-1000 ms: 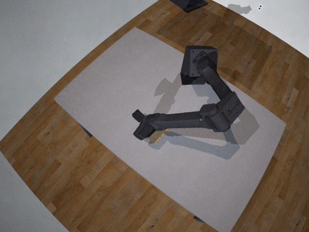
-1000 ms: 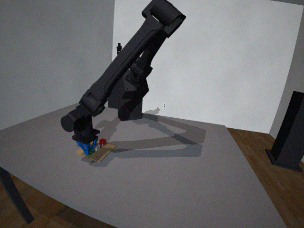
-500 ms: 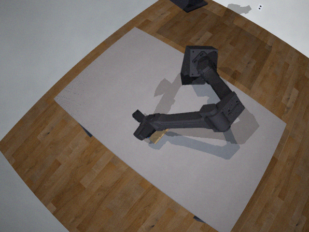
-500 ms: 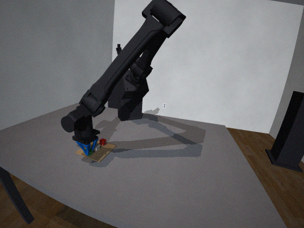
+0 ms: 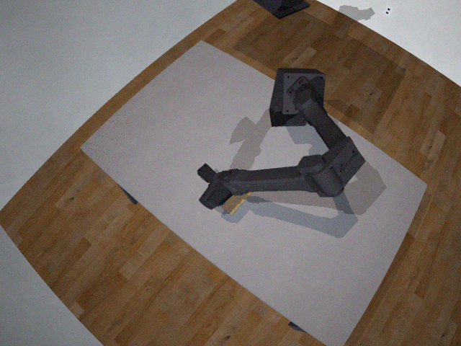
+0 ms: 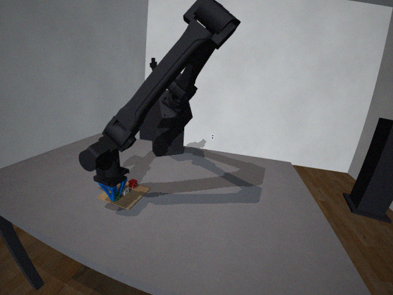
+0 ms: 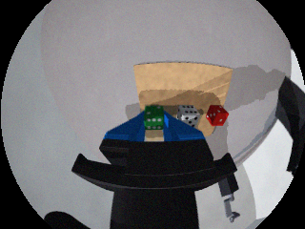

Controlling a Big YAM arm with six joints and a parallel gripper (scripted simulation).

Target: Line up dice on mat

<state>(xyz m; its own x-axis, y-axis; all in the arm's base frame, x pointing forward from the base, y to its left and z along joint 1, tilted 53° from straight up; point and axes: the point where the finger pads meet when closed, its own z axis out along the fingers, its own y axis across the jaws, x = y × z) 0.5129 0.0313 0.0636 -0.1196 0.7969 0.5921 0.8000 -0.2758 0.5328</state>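
A small tan mat [image 7: 181, 90] lies on the grey table; it also shows in the exterior view [image 6: 125, 196] and pokes out under the arm in the top view [image 5: 234, 205]. My gripper [image 7: 153, 114] with blue fingers is low over the mat and shut on the green die [image 7: 152, 117], which also shows between the fingers in the exterior view [image 6: 117, 196]. The white die [image 7: 187, 114] sits on the mat just right of it. The red die [image 7: 216, 114] sits further right, near the mat's edge, and shows in the exterior view [image 6: 132, 183].
The arm's base block [image 5: 295, 96] stands on the table behind the mat. A dark stand [image 6: 371, 171] is on the floor to the right of the table. The table's edges are far from the mat.
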